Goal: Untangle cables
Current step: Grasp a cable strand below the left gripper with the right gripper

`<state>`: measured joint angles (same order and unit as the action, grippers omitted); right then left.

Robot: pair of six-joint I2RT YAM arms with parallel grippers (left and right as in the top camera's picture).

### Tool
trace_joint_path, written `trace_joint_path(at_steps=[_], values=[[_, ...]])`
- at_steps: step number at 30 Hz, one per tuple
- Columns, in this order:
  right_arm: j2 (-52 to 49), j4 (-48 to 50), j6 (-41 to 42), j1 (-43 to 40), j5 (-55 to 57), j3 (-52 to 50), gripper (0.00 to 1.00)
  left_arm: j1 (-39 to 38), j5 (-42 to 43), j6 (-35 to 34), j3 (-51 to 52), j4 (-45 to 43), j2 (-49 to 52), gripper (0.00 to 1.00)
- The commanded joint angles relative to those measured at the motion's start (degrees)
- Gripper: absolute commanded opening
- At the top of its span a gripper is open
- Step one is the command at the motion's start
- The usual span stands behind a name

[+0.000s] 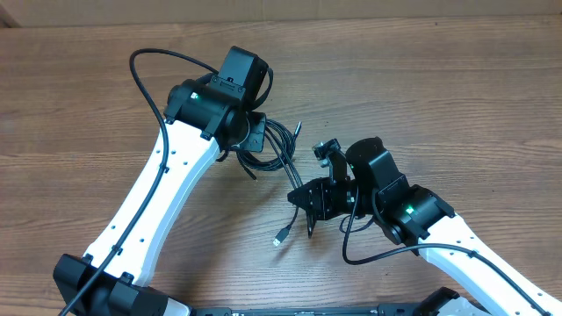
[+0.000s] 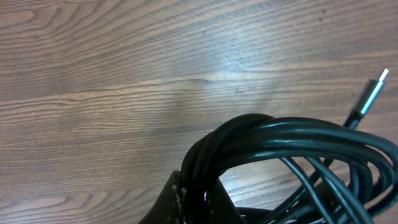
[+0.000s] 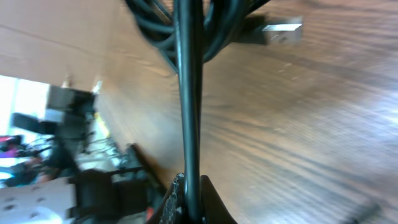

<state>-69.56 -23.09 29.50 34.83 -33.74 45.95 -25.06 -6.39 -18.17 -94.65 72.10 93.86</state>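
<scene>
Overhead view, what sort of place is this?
Likely a robotics lab bench: white-and-black robot arms work a tangle of thin black cables on a brown wood-grain table, and the right wrist view shows blurred cluttered equipment beyond its edge.

A brown wooden table shows clear grain. Beyond its edge stand blurred dark shapes of a room.

glossy black cables, matt wood table

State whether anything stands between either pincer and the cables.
Nothing visible does. The left pincer is shut on the bundled cables; the right pincer is shut on a few strands.
</scene>
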Motion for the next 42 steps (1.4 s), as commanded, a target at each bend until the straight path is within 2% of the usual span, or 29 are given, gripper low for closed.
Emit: trace_joint_path(at_steps=[1,5,13,18,26,30,37,42], values=[[1.44,2.4,5.99,-0.92,-9.66,1.81,0.04,-0.02,-4.24,-4.55,-1.55,-1.64,-1.2,0.04],[1.75,9.9,10.91,-1.75,-14.38,1.81,0.04,-0.83,-1.44,-4.5,-1.44,-1.95,-1.2,0.04],[1.73,18.36,17.88,-1.81,-10.12,1.81,0.04,-2.25,7.04,-0.85,-1.44,-2.51,-1.2,0.04],[1.73,18.29,20.79,-1.81,-1.66,1.79,0.04,-2.4,15.47,4.07,-1.44,-2.08,-1.2,0.04],[1.73,17.86,25.79,-2.78,7.45,1.79,0.04,-2.4,21.49,9.97,-1.44,-1.22,-1.2,0.04],[1.73,17.35,26.08,-3.91,11.58,1.79,0.04,-2.4,23.37,11.87,-1.44,-0.72,-1.2,0.04],[1.62,14.34,26.25,-4.07,17.38,1.75,0.04,-2.4,34.38,18.36,-1.44,-1.29,-1.2,0.04],[1.62,9.14,26.23,-4.07,22.08,1.75,0.04,-2.4,34.07,19.47,-1.44,-1.36,-1.2,0.04]])
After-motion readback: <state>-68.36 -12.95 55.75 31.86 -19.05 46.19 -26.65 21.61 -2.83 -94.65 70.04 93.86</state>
